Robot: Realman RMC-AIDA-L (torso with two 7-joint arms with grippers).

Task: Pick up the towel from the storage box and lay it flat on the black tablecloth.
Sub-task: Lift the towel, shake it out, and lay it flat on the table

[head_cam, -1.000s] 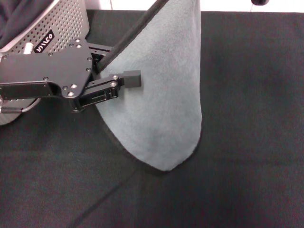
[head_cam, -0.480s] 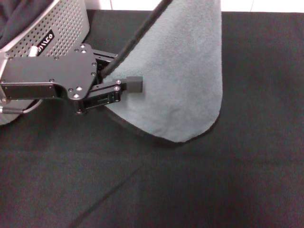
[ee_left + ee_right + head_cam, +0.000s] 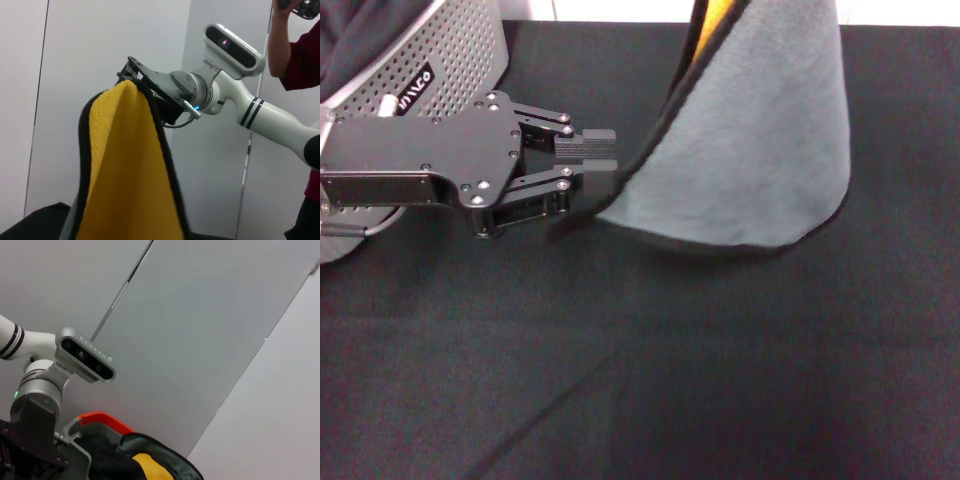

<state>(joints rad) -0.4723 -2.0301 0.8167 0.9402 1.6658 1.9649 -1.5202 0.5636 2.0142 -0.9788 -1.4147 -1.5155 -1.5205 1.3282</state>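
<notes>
Towel (image 3: 760,150) hanging just beside left hand (image 3: 602,163), over black tablecloth (image 3: 720,380)

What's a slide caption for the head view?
Towel hangs above the black tablecloth, left gripper beside its edge, storage box behind.

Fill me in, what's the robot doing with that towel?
The right hand is shut on a top corner of the towel, which hangs above the black tablecloth with its yellow reverse side showing. The left hand sits open beside the towel's lower edge and grips nothing. The storage box stands at the robot's left. The towel is out of the box but not yet laid flat.
</notes>
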